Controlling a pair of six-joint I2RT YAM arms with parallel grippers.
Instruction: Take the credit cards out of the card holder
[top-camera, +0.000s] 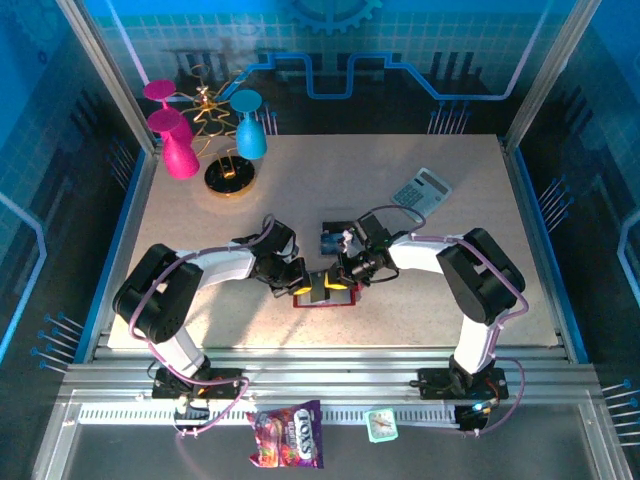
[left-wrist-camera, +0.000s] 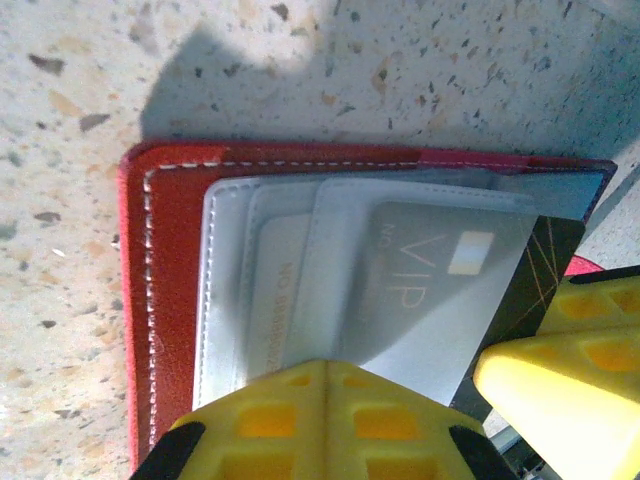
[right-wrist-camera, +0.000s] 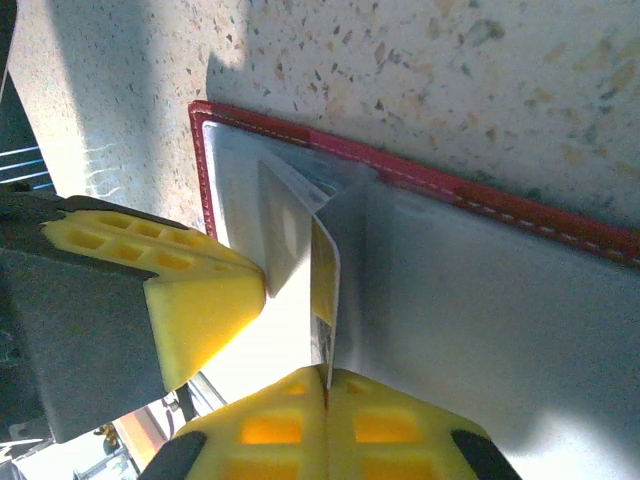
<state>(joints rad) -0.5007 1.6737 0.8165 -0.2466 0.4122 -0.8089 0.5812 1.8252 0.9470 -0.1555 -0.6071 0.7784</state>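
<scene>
Calculator (top-camera: 422, 188), blue goblet (top-camera: 248, 125), candy packet (top-camera: 287, 435)

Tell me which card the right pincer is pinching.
The grey VIP card, clamped in the right pincer by the edge sticking out of its pocket.

The grey credit card (left-wrist-camera: 432, 285) reads "VIP".

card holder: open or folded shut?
Open. The card holder lies spread flat on the table, grey inner pockets facing up with cards in them.
</scene>
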